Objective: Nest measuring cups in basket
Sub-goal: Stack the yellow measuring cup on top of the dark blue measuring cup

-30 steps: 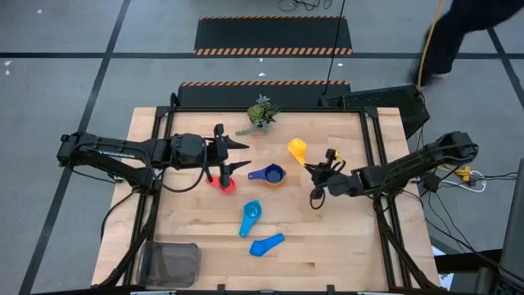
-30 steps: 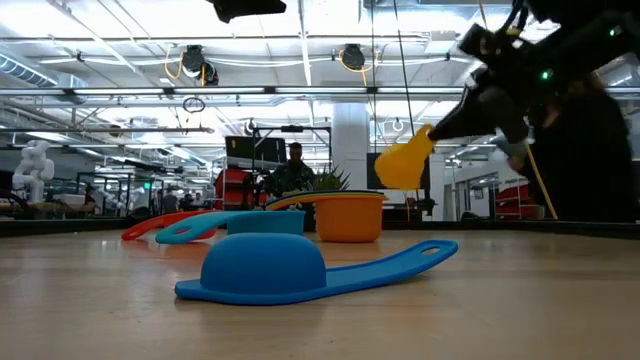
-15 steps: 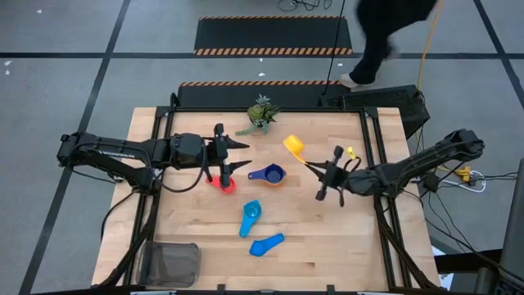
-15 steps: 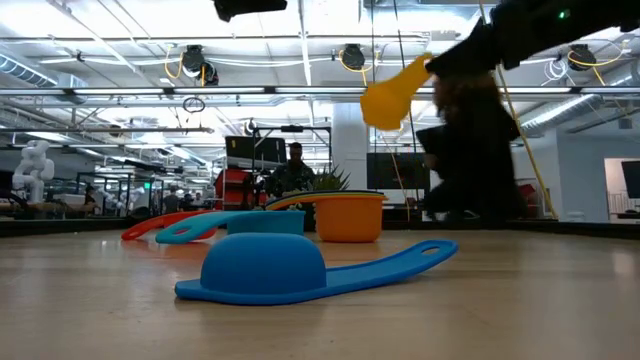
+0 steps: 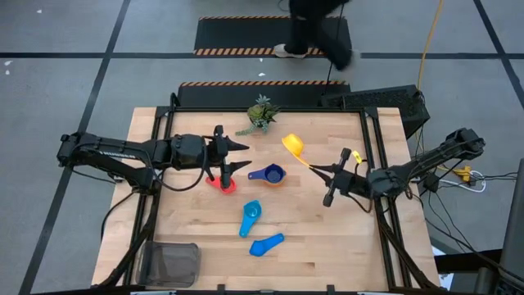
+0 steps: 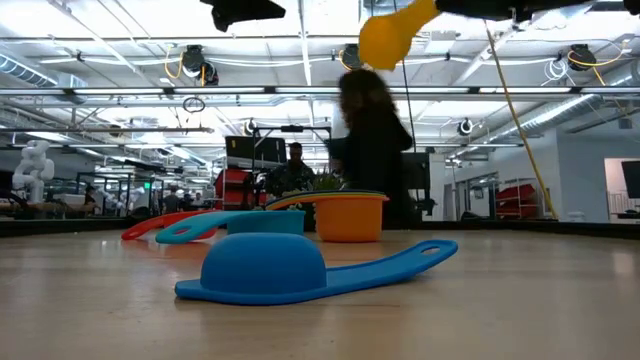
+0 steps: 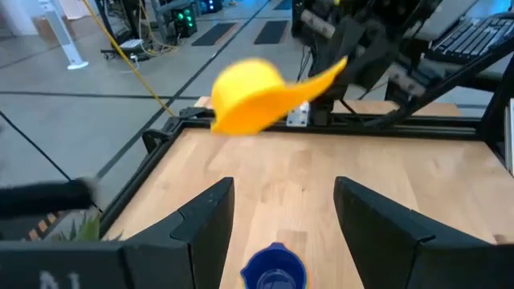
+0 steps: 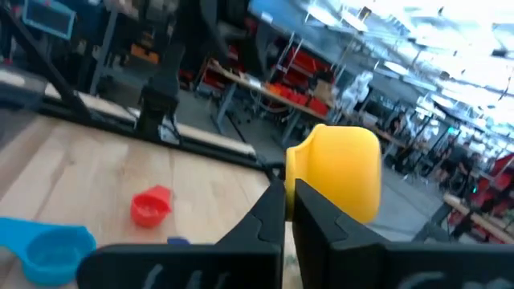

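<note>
While low view hides basket (image 5: pixel 170 264), high shows it.

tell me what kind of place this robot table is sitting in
Probably a large robotics lab or workshop: exposed ceiling beams and lights, hazard-striped floor mats, red equipment racks, and a person walking past behind the wooden table.

Basket (image 5: pixel 169 264) wholly in view at the counter's front-left corner; walking person (image 6: pixel 372 145) blurred; yellow cup's (image 8: pixel 344 172) handle hidden between fingers (image 8: pixel 265 223).
</note>
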